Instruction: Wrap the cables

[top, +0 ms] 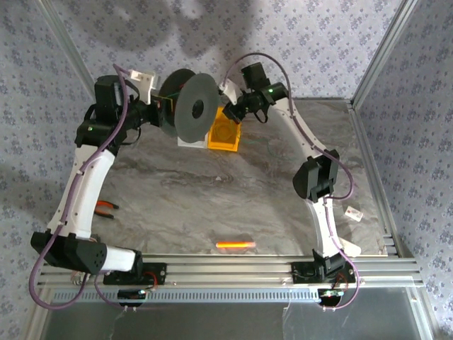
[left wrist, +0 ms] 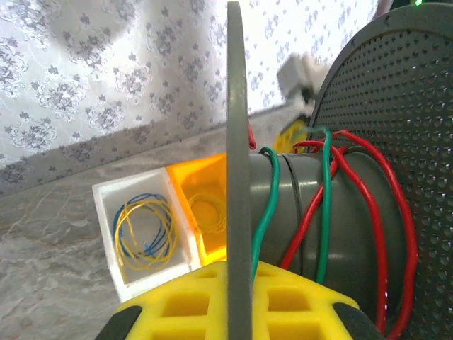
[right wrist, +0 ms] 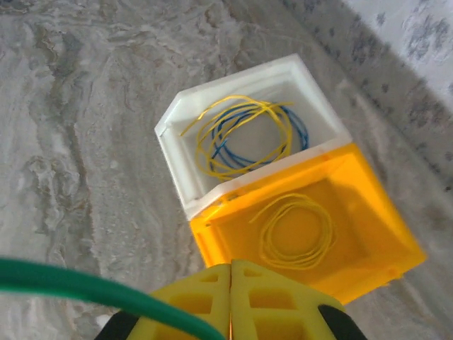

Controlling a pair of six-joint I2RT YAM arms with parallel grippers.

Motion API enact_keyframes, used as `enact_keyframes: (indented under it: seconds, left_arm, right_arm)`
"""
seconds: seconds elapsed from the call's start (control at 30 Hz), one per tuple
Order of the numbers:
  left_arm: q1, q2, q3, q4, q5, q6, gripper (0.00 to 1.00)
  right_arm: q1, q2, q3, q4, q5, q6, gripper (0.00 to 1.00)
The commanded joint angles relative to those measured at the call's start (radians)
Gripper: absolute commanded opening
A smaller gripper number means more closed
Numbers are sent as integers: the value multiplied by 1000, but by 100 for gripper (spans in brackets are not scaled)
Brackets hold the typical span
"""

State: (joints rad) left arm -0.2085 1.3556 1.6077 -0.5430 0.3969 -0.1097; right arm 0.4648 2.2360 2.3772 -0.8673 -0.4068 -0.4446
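Two grippers, both closed, share one job. My right gripper (right wrist: 232,294) has its yellow fingers pressed together with no gap. The green wire (right wrist: 85,287) crosses the root of one finger and runs off to the left, but I cannot tell whether it is pinched there.

My left gripper (left wrist: 237,315) is clamped on the thin rim of the spool (left wrist: 290,191), whose axle lies crosswise, left to right, between the two arms. Turns of green wire and red wire (left wrist: 371,212) sit on the drum.

From above, the right gripper sits just beside the spool's outer disc, so the wire leads from that gripper leftward to the drum. I judge the right arm the one to carry it round.

Beyond, on the table (right wrist: 71,106), a white bin (right wrist: 173,163) and an orange bin (right wrist: 375,212) stand touching, each holding loose coils (right wrist: 294,234).
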Motion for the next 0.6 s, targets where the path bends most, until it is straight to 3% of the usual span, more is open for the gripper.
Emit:
enact_keyframes:
  seconds: [0.0,0.1,0.27,0.33,0.43,0.57]
  left_arm:
    - [14,-34,47,353,-63,-218,0]
    - [13,-32,53,360,-135,-258,0]
    - [14,-33,75,328,-134,-250,0]
    - [14,-33,85,302,-122,-241,0]
    - [14,-21,113,253,-74,-227,0]
    - [11,14,181,174,3,-216,0]
  right_arm:
    - [42,-28,-63,-13,-23,40,0]
    - [46,-33,-84,12,-63,85,0]
    - [18,-44,-112,46,-166,137,3]
    - [-6,-50,-126,62,-251,158,14]
    - [-43,-62,-159,100,-393,203,40]
    - [-63,-77,-193,85,-419,186,50]
